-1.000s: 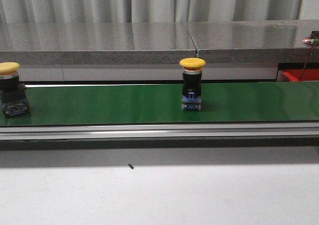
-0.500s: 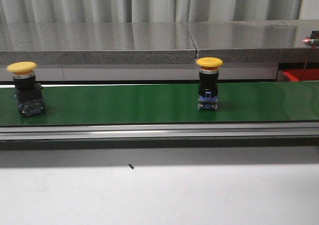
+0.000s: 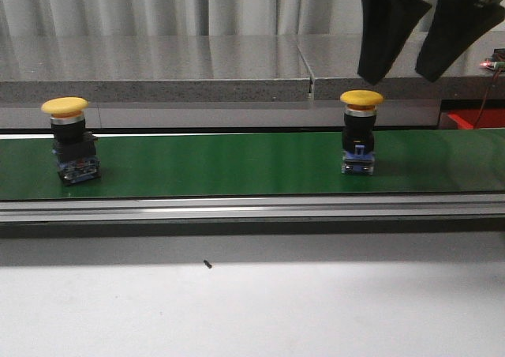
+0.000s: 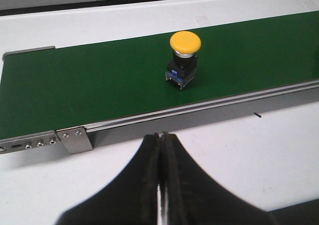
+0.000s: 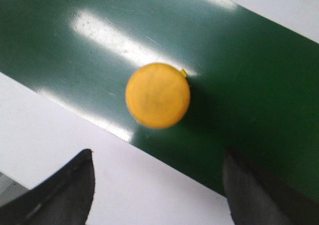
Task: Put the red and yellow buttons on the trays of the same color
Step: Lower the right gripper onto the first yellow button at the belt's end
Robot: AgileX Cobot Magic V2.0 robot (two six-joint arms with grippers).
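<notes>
Yellow mushroom-capped plastic pushbutton [image 3: 361, 131] stands upright on the green conveyor belt [image 3: 213, 166], below the right gripper [image 3: 426, 37], whose black fingers gape wide, empty. Probably light, rigid and top-heavy; grip its black body under the cap. The left gripper [image 4: 160, 150] is closed, empty.

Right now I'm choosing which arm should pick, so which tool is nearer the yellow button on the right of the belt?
Right. The right tool hangs open just above the right yellow button. The left tool is shut, off the belt, facing the other yellow button.
</notes>
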